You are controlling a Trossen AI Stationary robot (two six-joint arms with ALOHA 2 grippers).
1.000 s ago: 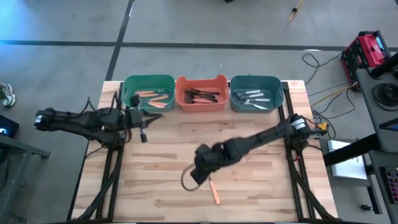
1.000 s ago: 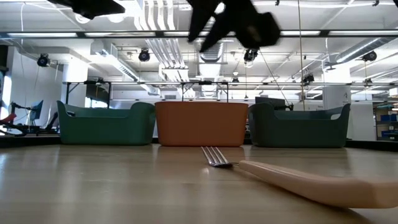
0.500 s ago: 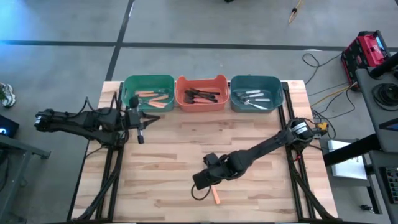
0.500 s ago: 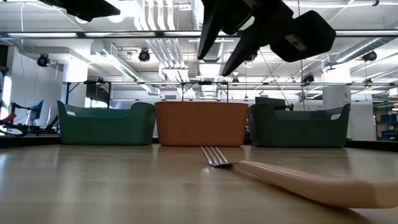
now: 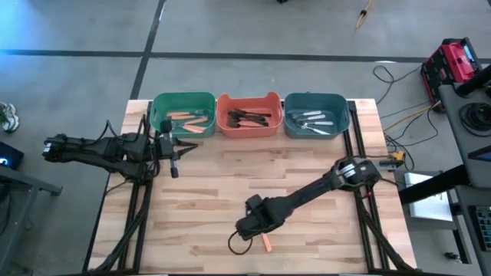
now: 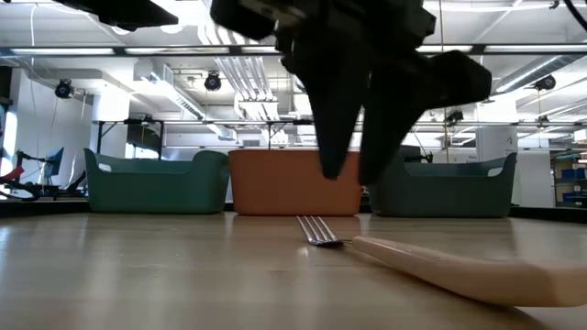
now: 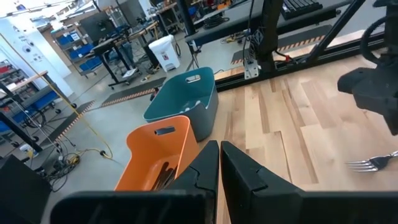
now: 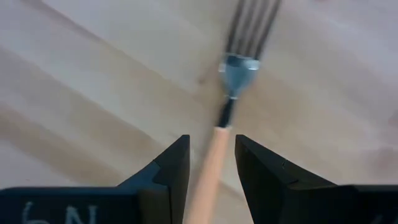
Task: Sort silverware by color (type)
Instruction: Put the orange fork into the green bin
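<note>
- Right gripper [image 8: 211,163] has dropped down toward the orange-handled fork [image 8: 219,146] since a second ago; jaws are apart, above the handle, not clamped yet.
- Fork lies flat on the wooden table [image 5: 307,161], near the front edge, well apart from the three bins.
- Left gripper [image 7: 219,163] sits shut near the green bin [image 5: 182,104].

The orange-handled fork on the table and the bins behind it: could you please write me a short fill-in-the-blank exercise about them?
1. The right gripper has its open fingers above the fork's ____ handle.
2. The dark-handled forks lie in the ____ bin.
3. The left gripper is ____ and waits near the green bin.
4. The fork lies flat on the ____.

Missing words: orange; orange; shut; table
</note>
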